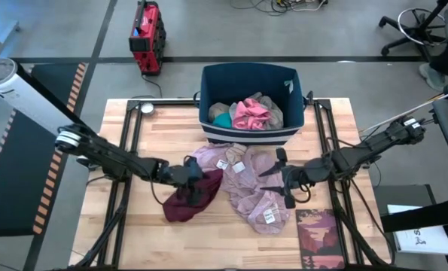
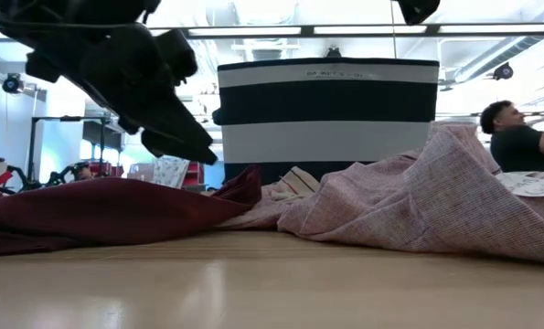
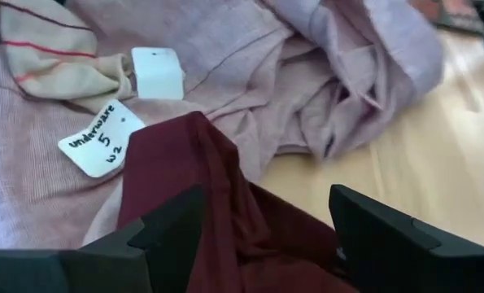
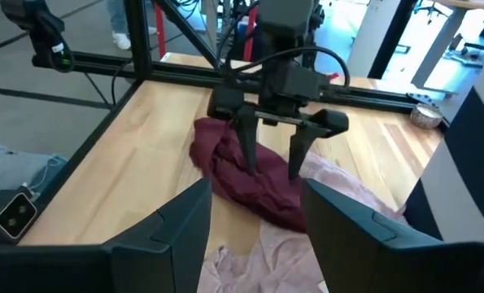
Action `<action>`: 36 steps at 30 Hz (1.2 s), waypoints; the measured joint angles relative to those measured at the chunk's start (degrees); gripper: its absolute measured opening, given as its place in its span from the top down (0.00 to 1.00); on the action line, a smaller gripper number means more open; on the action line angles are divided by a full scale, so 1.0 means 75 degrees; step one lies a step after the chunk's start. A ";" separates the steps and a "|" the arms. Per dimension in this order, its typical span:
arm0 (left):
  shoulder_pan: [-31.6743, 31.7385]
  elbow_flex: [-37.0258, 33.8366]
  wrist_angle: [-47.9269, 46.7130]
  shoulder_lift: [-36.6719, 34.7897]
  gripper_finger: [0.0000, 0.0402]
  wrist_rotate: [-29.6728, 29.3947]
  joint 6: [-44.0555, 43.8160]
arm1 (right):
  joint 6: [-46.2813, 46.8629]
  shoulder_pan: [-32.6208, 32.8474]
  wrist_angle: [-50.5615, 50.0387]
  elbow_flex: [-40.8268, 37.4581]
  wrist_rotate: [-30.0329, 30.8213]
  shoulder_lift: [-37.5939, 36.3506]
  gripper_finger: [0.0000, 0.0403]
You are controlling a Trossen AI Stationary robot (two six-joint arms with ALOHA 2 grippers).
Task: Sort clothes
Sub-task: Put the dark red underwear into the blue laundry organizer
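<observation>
Left gripper (image 1: 197,176) sits over the maroon garment (image 1: 187,202) at the table's left-centre, fingers spread wide on either side of a raised fold and holding nothing; the right wrist view shows its two fingers (image 4: 248,145) poking down at the crumpled cloth. The maroon piece looks like a smooth soft knit, bunched into a low heap, limp and light; it should drape and slip, so take it at the raised ridge where layers stack, not at a flat edge. Just right of it and touching lies the mauve-pink garment (image 1: 248,187), a thin, finely ribbed weave, wrinkled and spread wide with small white tags (image 3: 102,138); a tan striped piece (image 3: 58,49) rests on its upper edge. The mauve cloth is larger, so it will likely trail when lifted; pinch a thick fold near its middle. Behind them the dark blue bin (image 1: 251,134), stiff-sided with a white stripe, holds coral pink (image 1: 251,113), teal (image 1: 222,119) and grey clothes. Right gripper (image 1: 280,177) hovers at the mauve cloth's right side, fingers partly apart and empty. A dark patterned mat (image 1: 321,235) lies flat at the front right of the wooden table (image 1: 163,120).
</observation>
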 joint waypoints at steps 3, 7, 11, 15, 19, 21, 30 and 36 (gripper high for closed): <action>0.0040 0.0349 -0.0070 0.0511 0.37 -0.0237 0.0009 | 0.0048 0.0000 0.0004 0.0000 0.0005 0.0112 0.56; 0.0099 0.0897 -0.0510 0.1098 0.36 -0.0822 0.0012 | 0.0184 0.0000 0.0010 0.0003 0.0005 0.0261 0.57; 0.0142 0.1433 -0.1197 0.1570 0.38 -0.1253 -0.0073 | 0.0204 0.0031 0.0013 0.0003 0.0005 0.0370 0.56; 0.0148 0.1856 -0.1788 0.1821 0.48 -0.1325 -0.0070 | 0.0251 0.0035 -0.0007 0.0003 -0.0006 0.0408 0.57; 0.0148 0.2160 -0.2344 0.1881 0.67 -0.1566 -0.0016 | 0.0251 0.0050 0.0006 0.0003 -0.0009 0.0405 0.59; 0.0151 0.2196 -0.2428 0.1879 0.80 -0.1667 0.0146 | 0.0251 0.0051 0.0004 0.0003 -0.0009 0.0400 0.59; 0.0165 0.2359 -0.2884 0.1114 0.99 -0.1650 0.0559 | 0.0241 0.0068 0.0003 0.0003 -0.0009 0.0397 0.64; 0.0165 0.2801 -0.2904 -0.0009 1.00 -0.1648 0.1306 | 0.0194 0.0085 0.0004 0.0003 -0.0012 0.0396 0.67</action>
